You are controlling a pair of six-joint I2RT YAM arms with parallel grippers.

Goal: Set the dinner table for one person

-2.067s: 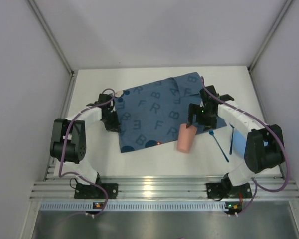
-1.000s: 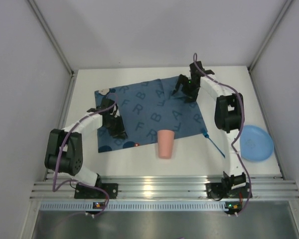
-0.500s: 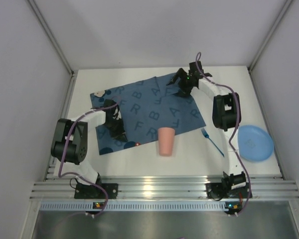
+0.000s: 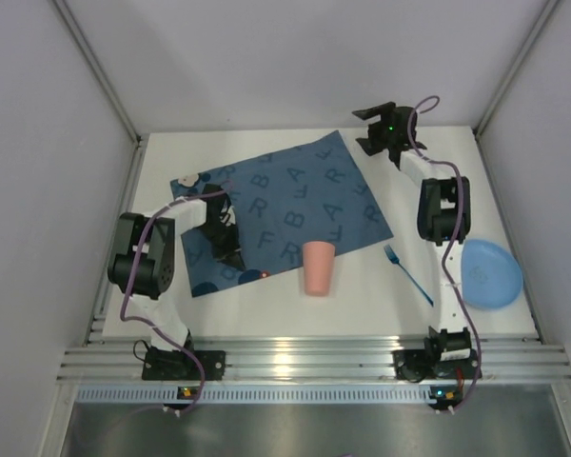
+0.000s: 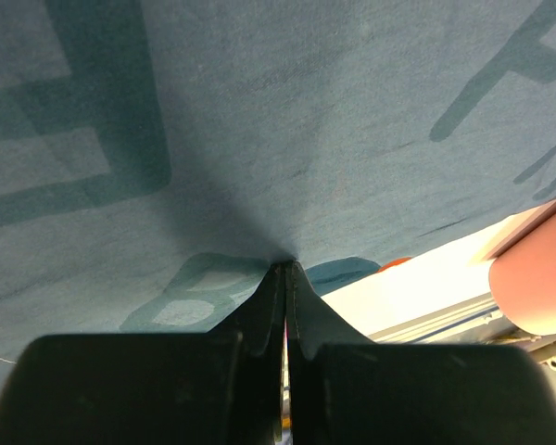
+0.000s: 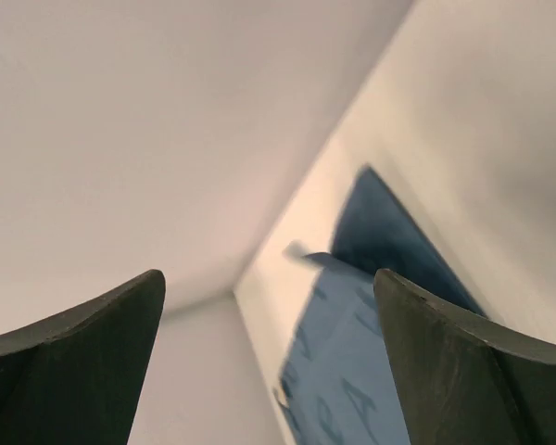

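The left end effector [image 5: 285,271] is closed tight on nothing, its tips pressing on the dark blue, letter-printed cloth placemat [image 4: 285,205], which lies askew across the left and middle of the large matte white rectangular counter [image 4: 266,309]. The right end effector [image 6: 269,278] hangs with its jaws spread wide and holding nothing, above the far edge towards the far right corner. A salmon-pink plastic cup [image 4: 317,269] stands just beside the placemat's near edge. A blue plastic fork [image 4: 408,274] lies to its right, and a round blue plate [image 4: 488,273] sits at the right edge.
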